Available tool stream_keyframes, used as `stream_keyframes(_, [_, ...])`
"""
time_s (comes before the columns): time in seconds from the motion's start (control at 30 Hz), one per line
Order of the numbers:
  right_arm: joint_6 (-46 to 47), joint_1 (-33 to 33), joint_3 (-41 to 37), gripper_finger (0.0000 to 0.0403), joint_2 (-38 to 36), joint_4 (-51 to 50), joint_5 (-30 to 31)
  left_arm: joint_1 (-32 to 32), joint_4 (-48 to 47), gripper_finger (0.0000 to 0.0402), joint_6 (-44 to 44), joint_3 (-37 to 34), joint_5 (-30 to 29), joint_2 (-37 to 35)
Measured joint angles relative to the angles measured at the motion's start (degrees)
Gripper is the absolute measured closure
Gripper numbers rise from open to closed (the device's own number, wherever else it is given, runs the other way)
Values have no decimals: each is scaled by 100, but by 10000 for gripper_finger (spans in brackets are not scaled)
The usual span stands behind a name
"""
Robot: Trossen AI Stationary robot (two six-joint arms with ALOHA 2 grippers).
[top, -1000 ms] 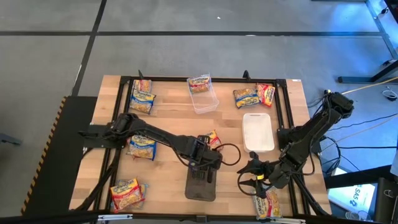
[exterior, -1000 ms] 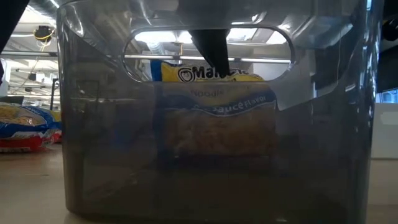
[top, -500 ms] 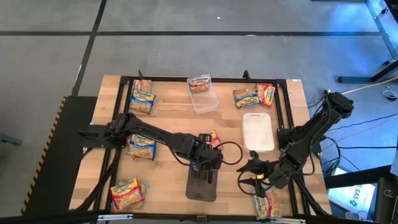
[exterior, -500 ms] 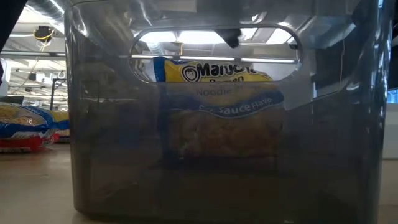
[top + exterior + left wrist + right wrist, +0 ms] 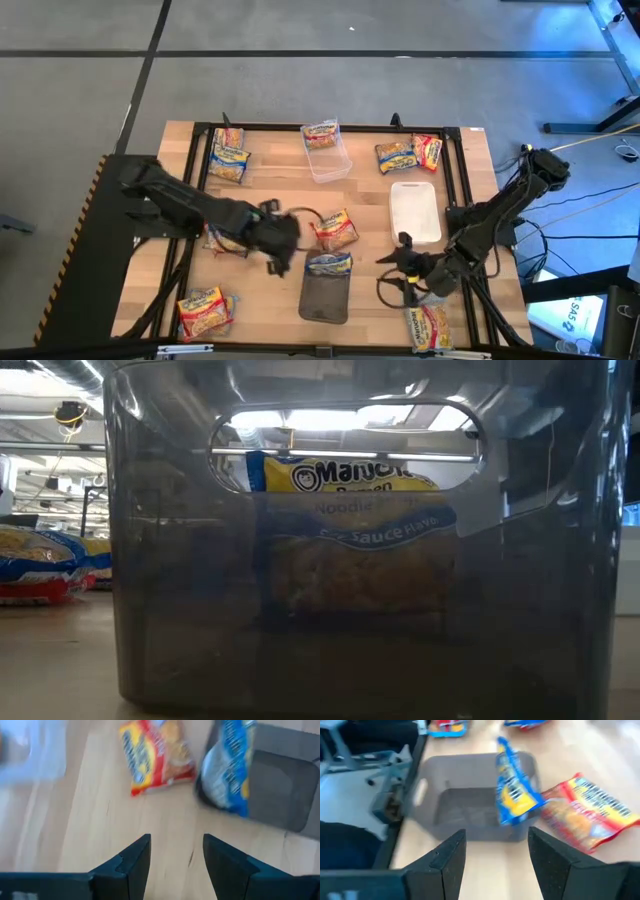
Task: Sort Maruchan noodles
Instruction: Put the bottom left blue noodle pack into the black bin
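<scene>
Release is done: the left gripper [image 5: 272,262], which half a second ago hung over the dark grey rectangular plastic tray [image 5: 324,297] by the bench's front edge, has swung away toward the left side of the bench, and its fingers [image 5: 131,862] stand apart with nothing between them. A blue-banded yellow crinkly Maruchan noodle packet [image 5: 328,264] stays behind, propped on edge against the tray's far wall; the low view shows it upright inside the tinted wall. A red-banded yellow-orange packet [image 5: 334,229] lies flat on the bench just beyond the tray, touching nothing. The right gripper [image 5: 392,282] moves well above the bench beside the tray's right side, its fingers [image 5: 446,855] parted and empty. One blue packet looks sorted, though leaning rather than lying flat. Unsorted packets remain: a pair [image 5: 206,308] at the front left corner, several [image 5: 228,156] near the back left corner, two [image 5: 410,153] near the back right, and one [image 5: 429,325] at the front right edge. The white tray [image 5: 415,212] holds nothing.
</scene>
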Motion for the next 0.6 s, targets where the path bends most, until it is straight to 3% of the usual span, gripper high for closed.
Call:
stream_keyframes(0.23, [-897, -1006, 2, 217, 0, -247, -389, 84, 60, 227, -868, -1468, -12, -1380])
stream_keyframes(0.43, [-1348, -1855, 2, 217, 0, -342, -1157, 372, -11, 227, -1268, -1715, -301, -1634])
stream_keyframes(0.6, [-1398, -2055, 2, 217, 0, -345, -1496, 682, 16, 222, -1485, -1715, -288, -1580])
